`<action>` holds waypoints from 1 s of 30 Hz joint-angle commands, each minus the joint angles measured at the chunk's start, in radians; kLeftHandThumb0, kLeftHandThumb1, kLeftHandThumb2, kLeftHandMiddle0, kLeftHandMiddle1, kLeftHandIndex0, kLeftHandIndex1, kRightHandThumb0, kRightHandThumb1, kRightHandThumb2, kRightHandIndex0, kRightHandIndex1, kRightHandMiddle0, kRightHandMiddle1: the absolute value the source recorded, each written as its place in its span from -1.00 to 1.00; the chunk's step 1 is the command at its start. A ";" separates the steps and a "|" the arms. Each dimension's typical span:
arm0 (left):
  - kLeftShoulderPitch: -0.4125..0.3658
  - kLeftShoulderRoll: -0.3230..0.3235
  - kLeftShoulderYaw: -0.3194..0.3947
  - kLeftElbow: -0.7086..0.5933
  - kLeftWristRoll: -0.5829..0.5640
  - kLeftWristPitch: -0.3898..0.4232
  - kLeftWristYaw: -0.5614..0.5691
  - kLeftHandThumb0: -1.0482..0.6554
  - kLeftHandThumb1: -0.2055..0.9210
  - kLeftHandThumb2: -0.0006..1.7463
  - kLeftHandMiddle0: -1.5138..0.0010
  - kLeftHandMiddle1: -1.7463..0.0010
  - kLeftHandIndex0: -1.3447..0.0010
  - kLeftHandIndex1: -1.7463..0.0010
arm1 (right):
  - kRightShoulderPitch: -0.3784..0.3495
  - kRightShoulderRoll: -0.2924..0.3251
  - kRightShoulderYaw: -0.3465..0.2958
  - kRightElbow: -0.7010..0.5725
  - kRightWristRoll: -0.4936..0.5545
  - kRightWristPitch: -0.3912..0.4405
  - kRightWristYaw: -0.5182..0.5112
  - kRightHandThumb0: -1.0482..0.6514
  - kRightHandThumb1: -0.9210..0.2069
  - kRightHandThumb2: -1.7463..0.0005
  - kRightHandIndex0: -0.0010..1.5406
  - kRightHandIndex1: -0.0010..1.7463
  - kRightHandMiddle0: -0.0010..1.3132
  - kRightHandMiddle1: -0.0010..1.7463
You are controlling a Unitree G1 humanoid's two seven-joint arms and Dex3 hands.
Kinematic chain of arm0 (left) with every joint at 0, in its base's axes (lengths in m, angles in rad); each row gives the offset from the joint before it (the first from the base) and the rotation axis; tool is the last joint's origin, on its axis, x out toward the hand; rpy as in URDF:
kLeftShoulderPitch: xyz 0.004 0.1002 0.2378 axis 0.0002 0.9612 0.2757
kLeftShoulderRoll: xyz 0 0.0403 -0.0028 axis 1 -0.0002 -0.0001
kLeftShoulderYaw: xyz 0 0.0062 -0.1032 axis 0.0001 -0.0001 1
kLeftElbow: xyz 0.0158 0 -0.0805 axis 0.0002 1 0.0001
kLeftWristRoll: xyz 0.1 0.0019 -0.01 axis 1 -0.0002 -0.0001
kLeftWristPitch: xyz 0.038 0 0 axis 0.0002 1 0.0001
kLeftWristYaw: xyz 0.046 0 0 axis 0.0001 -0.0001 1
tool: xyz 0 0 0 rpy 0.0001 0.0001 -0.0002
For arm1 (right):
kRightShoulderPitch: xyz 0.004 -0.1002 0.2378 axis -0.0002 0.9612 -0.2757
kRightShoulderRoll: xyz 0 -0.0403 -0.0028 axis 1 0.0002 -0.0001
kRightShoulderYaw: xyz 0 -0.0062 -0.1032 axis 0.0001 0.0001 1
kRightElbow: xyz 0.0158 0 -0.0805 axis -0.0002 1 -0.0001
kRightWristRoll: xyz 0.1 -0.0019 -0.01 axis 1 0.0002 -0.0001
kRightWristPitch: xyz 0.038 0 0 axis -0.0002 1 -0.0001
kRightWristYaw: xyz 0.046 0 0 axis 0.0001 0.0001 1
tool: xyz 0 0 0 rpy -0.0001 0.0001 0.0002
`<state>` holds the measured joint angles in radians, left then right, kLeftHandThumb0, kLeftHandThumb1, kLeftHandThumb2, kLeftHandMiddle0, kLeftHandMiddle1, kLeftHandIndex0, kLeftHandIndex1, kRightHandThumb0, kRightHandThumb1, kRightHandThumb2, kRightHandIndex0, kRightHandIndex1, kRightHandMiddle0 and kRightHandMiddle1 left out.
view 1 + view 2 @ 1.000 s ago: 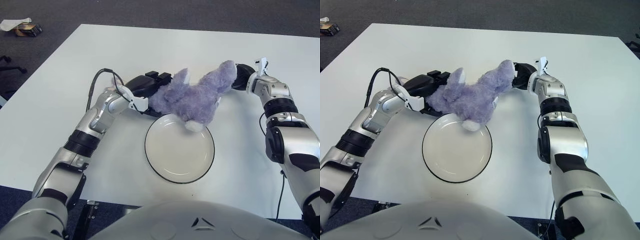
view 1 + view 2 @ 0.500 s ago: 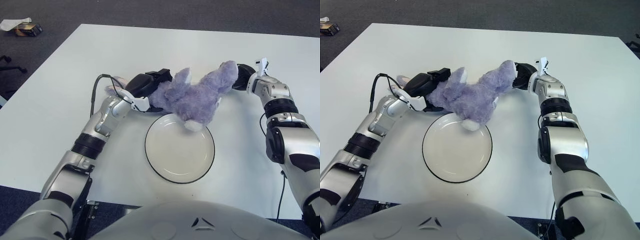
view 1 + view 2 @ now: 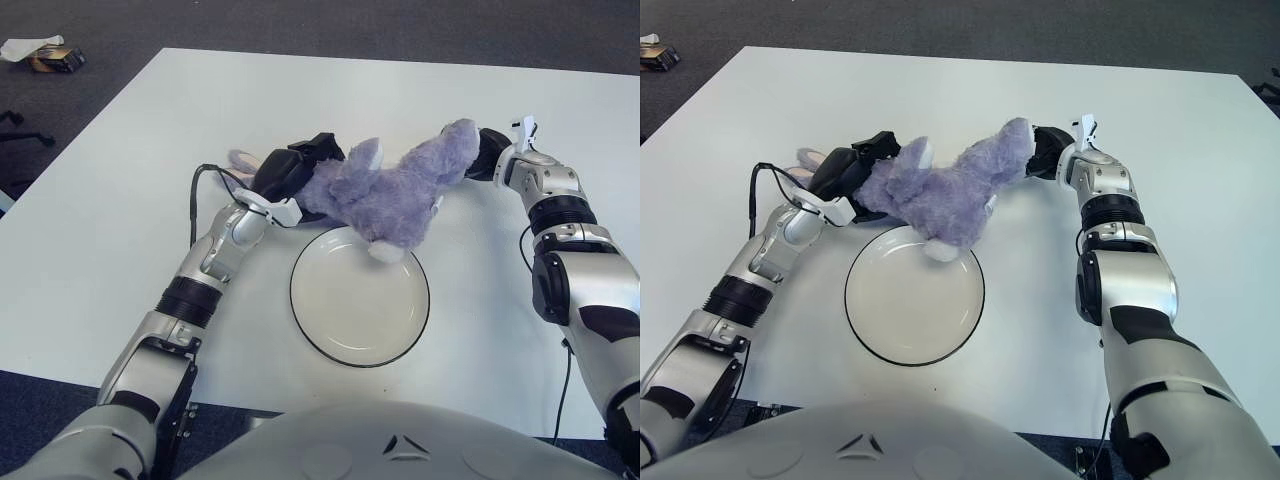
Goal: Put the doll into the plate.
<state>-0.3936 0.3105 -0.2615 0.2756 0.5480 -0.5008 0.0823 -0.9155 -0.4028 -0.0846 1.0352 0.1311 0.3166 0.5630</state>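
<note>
A purple plush doll [image 3: 385,195] stretches between my two hands, a little beyond the white, dark-rimmed plate [image 3: 355,305]. Its white foot [image 3: 385,252] hangs over the plate's far rim. My left hand [image 3: 290,170] is curled on the doll's left end, and pale ears [image 3: 240,158] stick out to its left. My right hand [image 3: 484,155] grips the doll's right end at the far right. The parts of the doll inside both hands are hidden.
The white table [image 3: 120,200] runs wide on both sides of the plate. Its left edge drops to dark carpet, where a small box [image 3: 55,58] and a chair base [image 3: 15,130] lie at the far left.
My left forearm has swung in toward the plate and the hand has shifted slightly farther away. The doll's ears now show left of that hand. The right hand and the doll's body barely moved.
</note>
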 commanded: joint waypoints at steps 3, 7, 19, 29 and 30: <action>0.003 -0.011 0.025 0.029 -0.017 -0.033 0.057 0.23 -0.53 0.83 -0.09 -0.92 0.14 -1.00 | 0.046 0.004 0.026 0.053 -0.039 0.020 -0.007 0.22 0.73 -0.94 0.17 1.00 0.09 0.84; 0.001 -0.011 0.033 0.037 -0.008 -0.041 0.079 0.23 -0.57 0.85 -0.12 -0.92 0.12 -1.00 | 0.043 0.004 0.028 0.063 -0.040 0.018 -0.003 0.22 0.73 -0.94 0.17 1.00 0.08 0.85; -0.006 0.013 0.103 0.023 0.053 -0.049 0.242 0.23 -0.72 0.98 -0.15 -1.00 0.01 -1.00 | 0.131 0.037 0.083 -0.106 -0.069 0.007 -0.043 0.22 0.52 -0.79 0.06 1.00 0.00 0.80; -0.014 -0.009 0.173 0.010 0.027 -0.077 0.385 0.23 -0.82 1.00 -0.27 -0.85 -0.05 -1.00 | 0.278 0.054 0.149 -0.491 -0.081 0.052 -0.075 0.22 0.35 -0.67 -0.02 1.00 -0.14 0.83; -0.019 -0.011 0.180 0.011 0.014 -0.083 0.387 0.23 -0.82 1.00 -0.28 -0.85 -0.05 -1.00 | 0.292 0.054 0.151 -0.522 -0.083 0.047 -0.078 0.22 0.25 -0.62 -0.14 1.00 -0.18 0.89</action>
<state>-0.3906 0.3095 -0.1107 0.3003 0.5950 -0.5545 0.4353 -0.7082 -0.3646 0.0371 0.5845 0.0665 0.3338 0.4876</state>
